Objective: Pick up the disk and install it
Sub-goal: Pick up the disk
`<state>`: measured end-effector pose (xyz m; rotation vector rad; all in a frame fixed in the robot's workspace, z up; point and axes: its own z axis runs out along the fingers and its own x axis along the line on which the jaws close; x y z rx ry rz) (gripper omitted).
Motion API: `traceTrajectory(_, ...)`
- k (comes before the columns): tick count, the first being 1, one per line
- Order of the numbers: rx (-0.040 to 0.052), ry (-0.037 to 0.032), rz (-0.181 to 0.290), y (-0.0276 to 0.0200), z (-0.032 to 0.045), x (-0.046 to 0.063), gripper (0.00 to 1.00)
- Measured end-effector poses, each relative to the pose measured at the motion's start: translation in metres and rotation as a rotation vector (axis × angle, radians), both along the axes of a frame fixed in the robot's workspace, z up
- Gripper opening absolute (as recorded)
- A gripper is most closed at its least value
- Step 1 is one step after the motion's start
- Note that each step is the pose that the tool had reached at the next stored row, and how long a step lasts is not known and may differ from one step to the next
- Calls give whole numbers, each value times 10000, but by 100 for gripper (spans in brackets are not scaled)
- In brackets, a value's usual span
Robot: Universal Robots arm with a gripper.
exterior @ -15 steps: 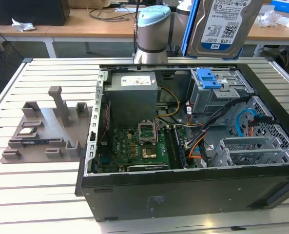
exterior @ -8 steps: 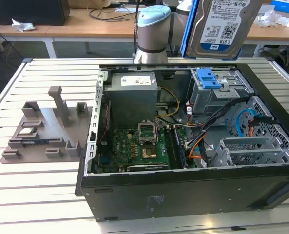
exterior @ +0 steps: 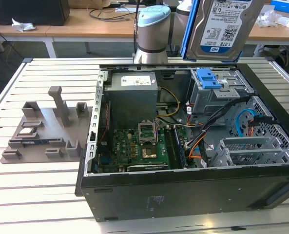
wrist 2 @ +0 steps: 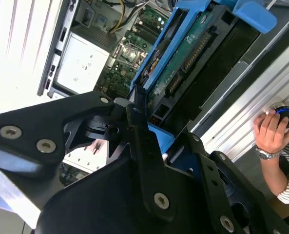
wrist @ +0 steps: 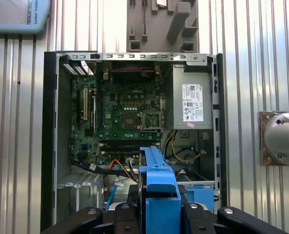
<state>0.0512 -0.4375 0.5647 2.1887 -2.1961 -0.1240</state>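
Note:
The disk [exterior: 222, 27], silver with a white-and-blue label in a blue carrier bracket, hangs upright above the open computer case, over the grey drive cage [exterior: 221, 97] with its blue latch plate [exterior: 206, 78]. In the second wrist view its green circuit-board side [wrist 2: 183, 63] faces the camera. My gripper [wrist 2: 151, 134] is shut on the disk, with black fingers [wrist 2: 134, 117] pressed on the blue carrier. In the first wrist view the carrier's blue edge [wrist: 159, 180] sits between the gripper [wrist: 159, 210] fingers, above the case interior.
The open case [exterior: 183, 195] holds a motherboard [exterior: 134, 146], a power supply [exterior: 132, 95] and loose cables [exterior: 207, 131]. A grey parts fixture [exterior: 42, 126] lies at the exterior view's left. The arm's base [exterior: 151, 34] stands behind the case. A person's hand [wrist 2: 271, 131] rests on a button beside the table.

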Motion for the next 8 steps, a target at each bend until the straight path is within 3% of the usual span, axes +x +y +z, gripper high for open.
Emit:
traceTrajectory(4, 1, 0, 0, -152, -11, -5, 37)
traceTrajectory(5, 0, -1, -1, -218, -16, -6, 37)
traceTrajectory(7, 8, -1, -1, -308, -28, -7, 37)
traceTrajectory(8, 50, 0, 0, -373, -40, -7, 37)
